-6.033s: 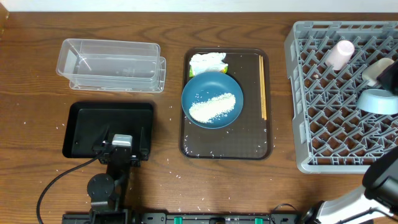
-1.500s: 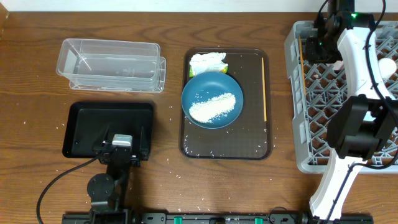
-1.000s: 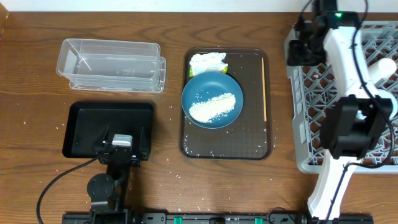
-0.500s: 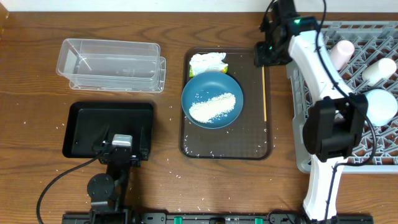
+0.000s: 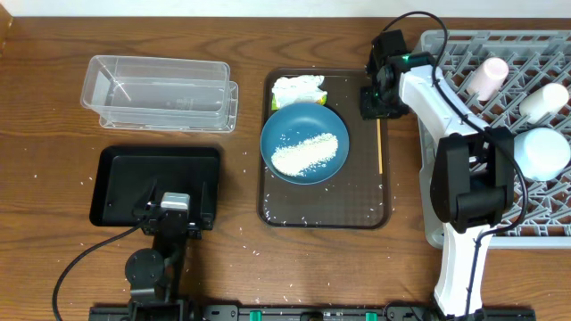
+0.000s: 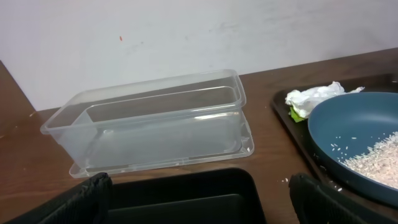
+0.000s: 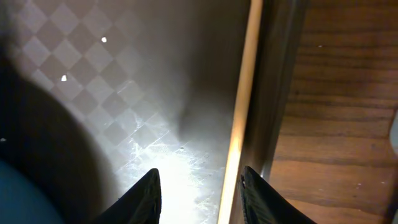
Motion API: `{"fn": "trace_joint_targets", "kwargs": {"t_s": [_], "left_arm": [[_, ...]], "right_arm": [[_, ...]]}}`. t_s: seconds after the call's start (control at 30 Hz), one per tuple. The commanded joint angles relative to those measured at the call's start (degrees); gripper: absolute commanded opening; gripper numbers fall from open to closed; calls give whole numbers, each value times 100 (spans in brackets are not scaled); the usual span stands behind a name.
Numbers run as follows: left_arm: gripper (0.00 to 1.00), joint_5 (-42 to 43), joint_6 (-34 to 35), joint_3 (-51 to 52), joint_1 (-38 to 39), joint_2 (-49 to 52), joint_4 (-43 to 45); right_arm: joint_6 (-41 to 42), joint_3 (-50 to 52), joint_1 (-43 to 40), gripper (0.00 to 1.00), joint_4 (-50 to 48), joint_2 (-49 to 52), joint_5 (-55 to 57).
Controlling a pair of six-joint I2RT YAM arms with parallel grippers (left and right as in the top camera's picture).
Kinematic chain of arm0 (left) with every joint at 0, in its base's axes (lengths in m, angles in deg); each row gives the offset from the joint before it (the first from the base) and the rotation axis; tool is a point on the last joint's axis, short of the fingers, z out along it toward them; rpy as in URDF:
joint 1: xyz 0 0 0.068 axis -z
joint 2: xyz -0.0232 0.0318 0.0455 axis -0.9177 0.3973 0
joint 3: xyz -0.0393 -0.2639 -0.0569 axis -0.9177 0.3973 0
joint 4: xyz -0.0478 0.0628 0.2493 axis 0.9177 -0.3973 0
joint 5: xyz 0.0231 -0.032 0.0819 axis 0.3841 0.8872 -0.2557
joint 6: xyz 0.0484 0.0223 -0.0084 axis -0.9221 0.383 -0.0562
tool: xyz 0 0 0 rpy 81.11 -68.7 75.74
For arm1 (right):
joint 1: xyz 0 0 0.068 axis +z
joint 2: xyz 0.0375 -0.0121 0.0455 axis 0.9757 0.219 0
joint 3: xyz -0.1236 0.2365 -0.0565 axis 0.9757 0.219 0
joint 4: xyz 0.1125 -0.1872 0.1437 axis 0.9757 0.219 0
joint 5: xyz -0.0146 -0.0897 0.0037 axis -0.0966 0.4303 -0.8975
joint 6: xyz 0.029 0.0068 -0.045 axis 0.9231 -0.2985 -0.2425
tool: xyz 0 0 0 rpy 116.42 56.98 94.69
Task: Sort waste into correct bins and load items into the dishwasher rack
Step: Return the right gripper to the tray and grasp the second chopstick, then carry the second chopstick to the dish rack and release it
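Note:
A dark blue plate [image 5: 304,143] with a heap of white rice [image 5: 308,153] sits on the dark brown serving tray [image 5: 294,209]. The crumpled white napkin with its yellow-green wrapper [image 5: 297,89] lies behind the plate. A thin wooden chopstick [image 5: 379,138] lies along the tray's right rim. My right gripper [image 5: 373,98] is open and low over it; in the right wrist view the chopstick [image 7: 242,106] runs between the open fingers [image 7: 199,199], close to the right one. My left gripper [image 5: 174,209] is open and empty over the black tray [image 5: 156,178]. The pink cup [image 5: 489,76], white cup [image 5: 546,100] and light blue bowl [image 5: 544,152] sit in the grey rack [image 5: 535,209].
The clear tub [image 5: 161,92] stands at the back left, behind the black tray. In the left wrist view the tub [image 6: 155,118], black tray [image 6: 180,199], plate [image 6: 360,143] and napkin [image 6: 314,99] show. Loose rice grains are scattered on the table and serving tray.
My right arm has swung left from over the rack and come down over the serving tray's right side, above the chopstick. The left arm has not moved.

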Motion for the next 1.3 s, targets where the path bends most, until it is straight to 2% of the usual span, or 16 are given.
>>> {"fn": "trace_joint_targets", "kwargs": {"t_s": [0.0,0.33,0.43,0.47,0.6,0.63,0.77,0.93,1.1,1.27], "left_arm": [[93,79,-9,98,-7,-11,-190],[93,79,-9,98,-7,-11,-190],[93,79,-9,98,-7,-11,-192],[93,79,-9,98,-7,-11,-190],[93,79,-9,98,-7,-11,-192],[93,79,-9,98,-7,-11,-192],[93,79,-9,98,-7,-11,-190],[93,79,-9,98,-7,-11,-190],[93,79,-9,98,-7,-11,-192],[93,79,-9,98,-7,-11,-190]], "right_arm": [[153,96,52,39,-35,-68,157],[391,691,173,38,-542,-68,151],[518,802,225,36,-667,-68,140],[518,807,236,32,-678,-68,140],[601,776,306,3,-680,-70,138],[601,743,310,1,-664,-70,116],[599,221,273,1,-254,-92,101],[544,-1054,-7,1,780,-155,96],[-79,-2247,-575,1,1685,-317,101],[-424,-2544,-1217,1,1873,-481,94]]}}
